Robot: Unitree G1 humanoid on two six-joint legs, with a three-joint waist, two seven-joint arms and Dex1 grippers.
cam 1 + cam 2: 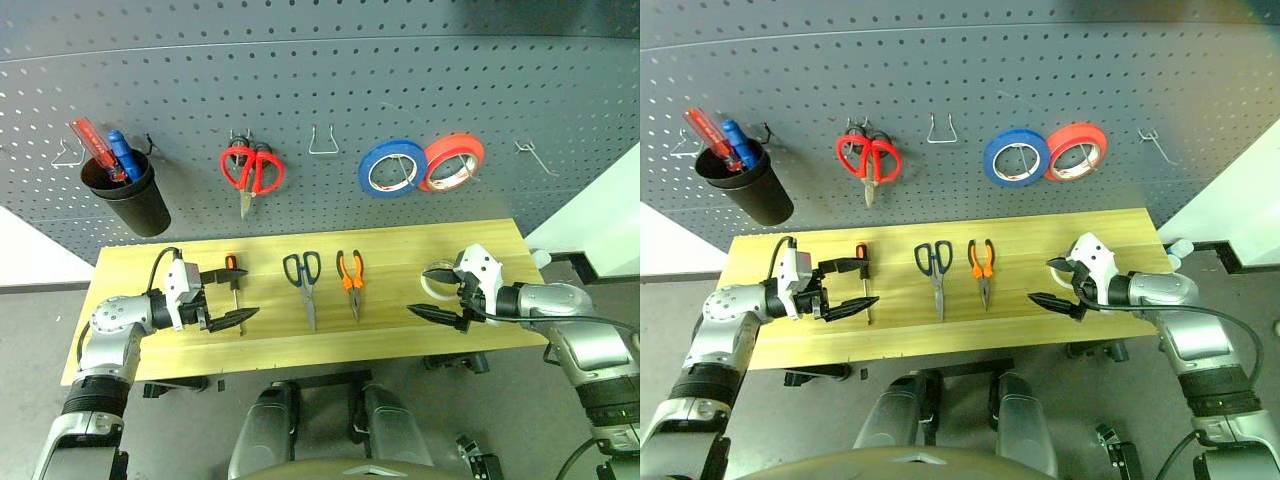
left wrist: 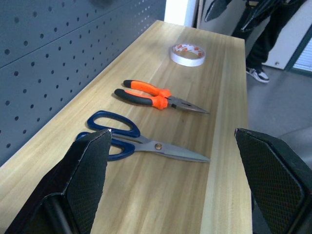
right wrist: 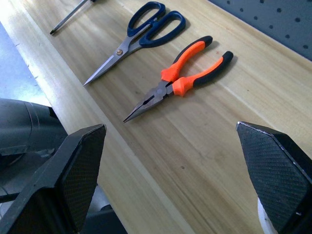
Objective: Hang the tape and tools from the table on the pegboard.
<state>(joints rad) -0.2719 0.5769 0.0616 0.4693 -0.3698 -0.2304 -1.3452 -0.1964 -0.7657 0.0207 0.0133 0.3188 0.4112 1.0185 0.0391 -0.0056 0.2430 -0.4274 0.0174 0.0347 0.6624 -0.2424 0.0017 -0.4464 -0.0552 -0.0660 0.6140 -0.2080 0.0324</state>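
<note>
On the desk (image 1: 400, 250), the screwdriver (image 1: 234, 283) lies below the left gripper's (image 1: 232, 297) spread fingers; the tape (image 1: 436, 281) sits below the right gripper's (image 1: 432, 291) spread fingers, neither held.

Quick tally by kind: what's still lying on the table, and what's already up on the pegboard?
On the table:
screwdriver: 1
dark-handled scissors: 1
pliers: 1
whitish tape: 1

On the pegboard:
red-handled scissors: 1
blue roll: 1
red-orange roll: 1
black cup: 1, holding screwdrivers

Total: 8
</note>
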